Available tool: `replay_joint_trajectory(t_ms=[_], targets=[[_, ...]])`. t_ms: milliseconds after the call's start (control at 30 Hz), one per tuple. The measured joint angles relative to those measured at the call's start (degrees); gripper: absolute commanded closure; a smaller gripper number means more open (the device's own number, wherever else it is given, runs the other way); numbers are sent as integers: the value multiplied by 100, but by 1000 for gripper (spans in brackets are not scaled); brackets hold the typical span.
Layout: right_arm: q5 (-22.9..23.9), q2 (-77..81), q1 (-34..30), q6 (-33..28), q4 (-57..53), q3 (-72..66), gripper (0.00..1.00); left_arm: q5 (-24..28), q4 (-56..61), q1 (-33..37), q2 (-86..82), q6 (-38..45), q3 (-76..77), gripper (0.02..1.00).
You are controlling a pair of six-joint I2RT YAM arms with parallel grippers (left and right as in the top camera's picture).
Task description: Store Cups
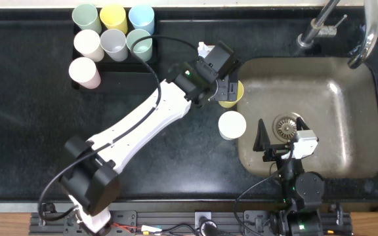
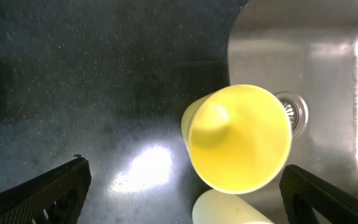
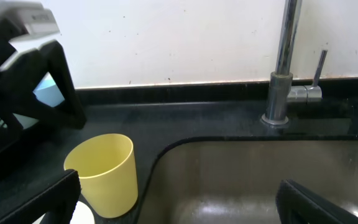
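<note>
So it's all sitting on a black speckled countertop [image 1: 31,118] with a steel sink [image 1: 346,85] sunk into the right side and a tap [image 1: 317,26] mounted behind it. Far left there's a black tray [image 1: 75,29] loaded with cups [image 1: 114,42], and a pale pink cup [image 1: 84,72] at its near-left corner, can't tell if it's on the tray or not. A yellow cup [image 1: 231,95] stands upright right at the sink's left rim, with a white cup [image 1: 231,124] just beside it on the near side.

White cup [image 1: 231,124] just beside the yellow cup [image 2: 238,140] blocks approach from that side
</note>
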Motion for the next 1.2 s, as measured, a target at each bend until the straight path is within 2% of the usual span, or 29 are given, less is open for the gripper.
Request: replay_joint_trajectory(t_ms=[400, 500, 800, 833, 867, 900, 967, 1000, 1200], targets=[[-2, 0, 0, 2, 4, 0, 3, 267, 4, 31, 444, -2, 0, 18], [-2, 0, 0, 0, 2, 0, 3, 304, 11, 72, 459, -2, 2, 56], [-2, 0, 0, 2, 2, 0, 3, 481, 140, 175, 723, 0, 7, 66], [-2, 0, 0, 2, 0, 0, 3, 494, 142, 175, 726, 0, 7, 161], [0, 0, 0, 0, 0, 0, 5, 505, 151, 175, 726, -11, 7, 297], [0, 0, 0, 0, 4, 0, 3, 516, 157, 175, 726, -17, 7, 467], [-2, 0, 0, 0, 0, 0, 5, 520, 160, 175, 726, 11, 7, 908], [-2, 0, 2, 0, 2, 0, 3, 522, 173, 175, 726, 15, 7, 982], [0, 0, 0, 2, 2, 0, 5, 542, 291, 175, 726, 39, 20, 982]])
